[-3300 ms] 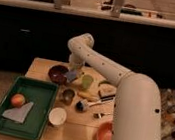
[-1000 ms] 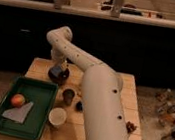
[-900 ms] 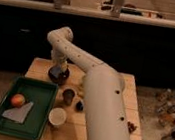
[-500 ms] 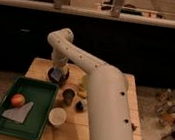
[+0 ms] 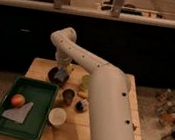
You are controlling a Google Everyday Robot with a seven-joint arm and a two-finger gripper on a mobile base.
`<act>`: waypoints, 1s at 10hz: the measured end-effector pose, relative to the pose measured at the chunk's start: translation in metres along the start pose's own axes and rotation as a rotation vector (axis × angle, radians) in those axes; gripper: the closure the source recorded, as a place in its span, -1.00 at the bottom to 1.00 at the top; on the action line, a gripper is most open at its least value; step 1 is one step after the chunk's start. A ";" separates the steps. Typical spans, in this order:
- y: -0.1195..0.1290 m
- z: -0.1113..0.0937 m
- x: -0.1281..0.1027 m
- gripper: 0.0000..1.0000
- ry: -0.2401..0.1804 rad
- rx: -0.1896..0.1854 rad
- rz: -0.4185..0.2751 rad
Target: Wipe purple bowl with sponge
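Observation:
The purple bowl (image 5: 56,76) sits on the wooden table (image 5: 40,68) near its back left, mostly covered from above. My gripper (image 5: 61,70) reaches down right over the bowl at the end of the long white arm (image 5: 100,102). A grey-blue sponge (image 5: 61,73) shows at the gripper's tip, in or just above the bowl.
A green tray (image 5: 23,106) at the front left holds a red-orange apple (image 5: 17,100) and a flat grey cloth (image 5: 18,113). A white cup (image 5: 57,116), a dark cup (image 5: 68,96), a small dark object (image 5: 81,105) and a yellow-green cup (image 5: 85,81) stand nearby. Bottles (image 5: 172,112) stand at the right.
The arm has moved a little to the left and now hangs over the purple bowl. In the last second it shifted only slightly over the bowl.

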 end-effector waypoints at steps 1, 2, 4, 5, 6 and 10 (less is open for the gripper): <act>-0.008 -0.002 0.003 1.00 0.014 0.021 -0.001; -0.012 -0.004 0.005 1.00 0.024 0.032 -0.003; -0.023 -0.002 0.009 1.00 0.036 0.059 -0.016; -0.030 -0.002 0.007 1.00 0.036 0.070 -0.029; -0.038 -0.002 0.005 1.00 0.034 0.083 -0.045; -0.051 0.000 -0.013 1.00 -0.005 0.106 -0.116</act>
